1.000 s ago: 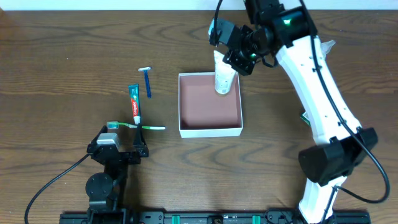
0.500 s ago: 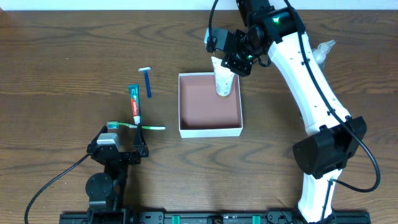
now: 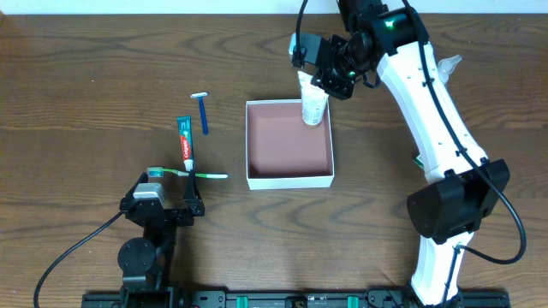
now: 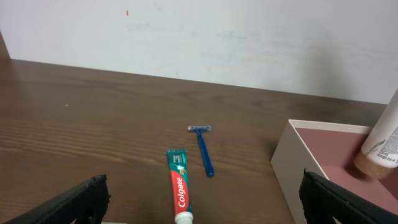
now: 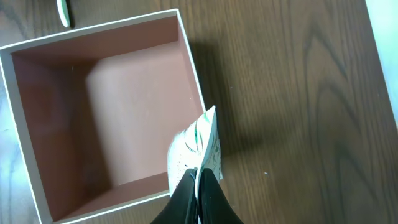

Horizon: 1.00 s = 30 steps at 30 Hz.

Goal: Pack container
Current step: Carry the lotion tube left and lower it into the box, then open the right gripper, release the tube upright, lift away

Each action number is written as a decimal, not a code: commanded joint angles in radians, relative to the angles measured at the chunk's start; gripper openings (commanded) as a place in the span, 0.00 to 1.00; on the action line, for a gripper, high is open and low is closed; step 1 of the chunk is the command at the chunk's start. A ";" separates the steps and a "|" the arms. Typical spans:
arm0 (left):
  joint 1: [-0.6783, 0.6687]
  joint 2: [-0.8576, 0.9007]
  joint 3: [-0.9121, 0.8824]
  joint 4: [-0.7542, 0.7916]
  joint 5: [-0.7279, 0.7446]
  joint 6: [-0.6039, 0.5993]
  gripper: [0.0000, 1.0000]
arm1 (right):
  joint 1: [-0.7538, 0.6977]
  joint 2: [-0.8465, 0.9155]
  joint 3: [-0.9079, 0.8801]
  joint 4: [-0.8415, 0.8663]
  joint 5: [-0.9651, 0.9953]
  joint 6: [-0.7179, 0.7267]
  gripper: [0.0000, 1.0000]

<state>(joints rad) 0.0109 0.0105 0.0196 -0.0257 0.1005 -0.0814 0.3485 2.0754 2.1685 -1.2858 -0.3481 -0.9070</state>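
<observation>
The container (image 3: 288, 180) is a square white box with a pink-brown inside, standing mid-table; it also shows in the wrist views (image 4: 298, 168) (image 5: 189, 56). My right gripper (image 3: 321, 79) (image 5: 199, 177) is shut on the crimped end of a white tube (image 3: 313, 107) (image 5: 198, 146). The tube (image 4: 380, 146) hangs cap down over the box's far right corner. My left gripper (image 3: 163, 195) (image 4: 202, 196) stands open near the front left with nothing between its fingers. A toothpaste tube (image 3: 184, 141) (image 4: 180, 193) lies just ahead of it.
A blue razor (image 3: 203, 111) (image 4: 203, 149) lies left of the box, beyond the toothpaste. A green toothbrush (image 3: 188, 174) lies crosswise by the left gripper. A white bottle (image 3: 447, 67) shows behind the right arm at the far right.
My right gripper has shifted the hanging tube slightly right and toward the box's far corner. The left arm has not moved.
</observation>
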 commanded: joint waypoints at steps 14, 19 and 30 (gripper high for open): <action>-0.003 -0.005 -0.016 -0.037 0.012 -0.005 0.98 | -0.005 0.049 -0.021 0.018 -0.034 -0.033 0.01; -0.003 -0.005 -0.016 -0.037 0.012 -0.005 0.98 | -0.005 0.066 -0.021 0.018 -0.034 -0.033 0.01; -0.003 -0.005 -0.016 -0.037 0.012 -0.005 0.98 | -0.005 0.070 -0.021 0.016 -0.033 -0.020 0.57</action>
<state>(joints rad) 0.0109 0.0105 0.0196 -0.0257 0.1009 -0.0814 0.3470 2.1304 2.1479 -1.2678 -0.3664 -0.9234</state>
